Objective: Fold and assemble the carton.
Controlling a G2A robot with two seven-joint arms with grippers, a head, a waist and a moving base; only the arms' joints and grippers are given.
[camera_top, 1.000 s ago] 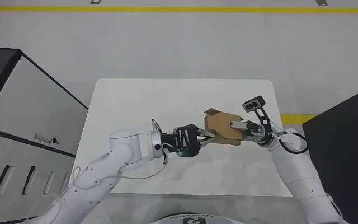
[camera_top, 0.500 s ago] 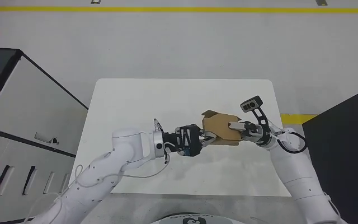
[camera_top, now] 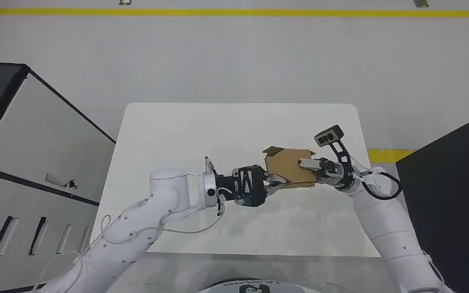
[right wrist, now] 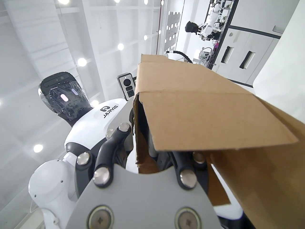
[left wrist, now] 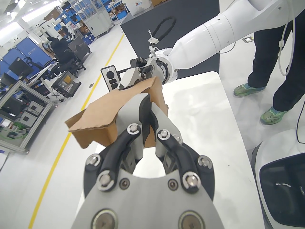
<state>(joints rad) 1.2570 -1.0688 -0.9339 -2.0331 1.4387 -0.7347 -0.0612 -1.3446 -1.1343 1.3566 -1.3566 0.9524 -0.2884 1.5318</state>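
Obs: carton [camera_top: 289, 167] was held off the table [camera_top: 168, 132], approx 3 o'clock of table ctr, only part-opened. L gripper [camera_top: 270, 182] sat at its 8 o'clock, fingers pinched together on a panel edge. R gripper [camera_top: 314, 167] sat at its 3 o'clock, clamped on the opposite end. Several flaps were unfolded.

Judged: the two-end hold let one arm brace while the other squared the walls. Assembly looked early. Risk: board creasing at pinch pts.
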